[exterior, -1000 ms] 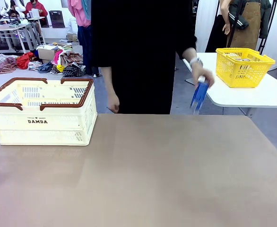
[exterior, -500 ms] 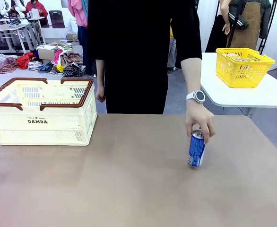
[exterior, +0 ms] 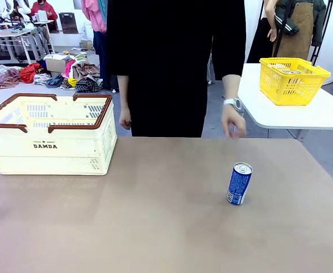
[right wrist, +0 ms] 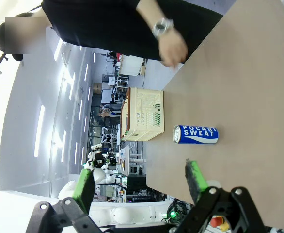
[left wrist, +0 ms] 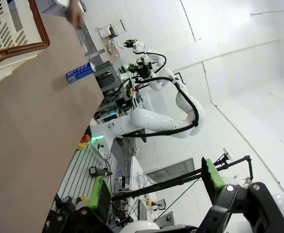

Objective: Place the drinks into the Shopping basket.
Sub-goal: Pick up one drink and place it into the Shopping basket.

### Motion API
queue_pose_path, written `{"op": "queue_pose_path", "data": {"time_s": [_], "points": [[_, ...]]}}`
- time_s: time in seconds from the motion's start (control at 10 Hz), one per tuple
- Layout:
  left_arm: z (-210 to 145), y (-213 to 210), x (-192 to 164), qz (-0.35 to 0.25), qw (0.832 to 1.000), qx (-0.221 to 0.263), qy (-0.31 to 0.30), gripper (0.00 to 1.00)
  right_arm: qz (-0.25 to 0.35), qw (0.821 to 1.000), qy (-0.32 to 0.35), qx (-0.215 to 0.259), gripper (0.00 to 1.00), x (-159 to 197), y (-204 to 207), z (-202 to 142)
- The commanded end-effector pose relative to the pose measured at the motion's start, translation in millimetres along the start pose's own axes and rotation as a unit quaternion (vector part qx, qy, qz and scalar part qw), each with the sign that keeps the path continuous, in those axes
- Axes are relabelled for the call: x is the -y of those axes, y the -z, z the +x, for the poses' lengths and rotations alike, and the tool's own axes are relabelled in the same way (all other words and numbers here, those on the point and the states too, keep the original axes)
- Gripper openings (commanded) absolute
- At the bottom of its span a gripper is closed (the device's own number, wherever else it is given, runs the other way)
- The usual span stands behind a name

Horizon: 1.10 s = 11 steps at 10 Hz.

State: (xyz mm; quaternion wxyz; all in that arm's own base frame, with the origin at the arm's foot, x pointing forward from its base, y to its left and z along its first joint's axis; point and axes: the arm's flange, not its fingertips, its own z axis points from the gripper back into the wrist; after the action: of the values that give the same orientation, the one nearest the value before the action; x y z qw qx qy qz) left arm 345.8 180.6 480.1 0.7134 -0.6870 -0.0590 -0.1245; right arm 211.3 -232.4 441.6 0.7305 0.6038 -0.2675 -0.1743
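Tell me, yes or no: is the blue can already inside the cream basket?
No, the blue can stands upright on the table, well apart from the cream basket.

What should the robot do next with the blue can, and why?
Probably reach the open right gripper toward the blue can. It stands upright on the table, the person's hand is off it, and it is not yet in the Shopping basket.

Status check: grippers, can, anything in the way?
Left gripper open, right gripper open, both empty. Blue can upright on table, outside Shopping basket. Person's hand beyond can, not touching.
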Motion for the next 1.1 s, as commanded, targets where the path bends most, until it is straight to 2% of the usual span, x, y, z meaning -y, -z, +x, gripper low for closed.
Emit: {"op": "queue_pose_path", "data": {"time_s": [0.0, 0.4, 0.5, 0.6, 0.8, 0.9, 1.0], "points": [[0, 1, 2, -0.004, 1.0, 0.007, -0.005, 1.0, 0.012, 1.0, -0.012, 0.008, 1.0, -2, 0, 4], [0, 1, 2, -0.004, 1.0, 0.007, -0.005, 1.0, 0.0, 1.0, 0.0, 0.0, 1.0, 0, 0, 0], [0, 1, 2, -0.004, 1.0, 0.007, -0.005, 1.0, -0.055, 0.997, -0.013, -0.053, 1.0, -25, 15, 10], [0, 1, 2, -0.004, 1.0, 0.007, -0.005, 1.0, -0.107, 0.986, -0.036, -0.122, 1.0, -48, 52, 25], [0, 1, 2, -0.004, 1.0, 0.007, -0.005, 1.0, -0.197, 0.945, -0.091, -0.247, 1.0, -85, 150, 45], [0, 1, 2, -0.004, 1.0, 0.007, -0.005, 1.0, -0.248, 0.912, -0.129, -0.301, 1.0, -99, 207, 40], [0, 1, 2, -0.004, 1.0, 0.007, -0.005, 1.0, -0.301, 0.88, -0.167, -0.327, 1.0, -111, 248, 26]]}}
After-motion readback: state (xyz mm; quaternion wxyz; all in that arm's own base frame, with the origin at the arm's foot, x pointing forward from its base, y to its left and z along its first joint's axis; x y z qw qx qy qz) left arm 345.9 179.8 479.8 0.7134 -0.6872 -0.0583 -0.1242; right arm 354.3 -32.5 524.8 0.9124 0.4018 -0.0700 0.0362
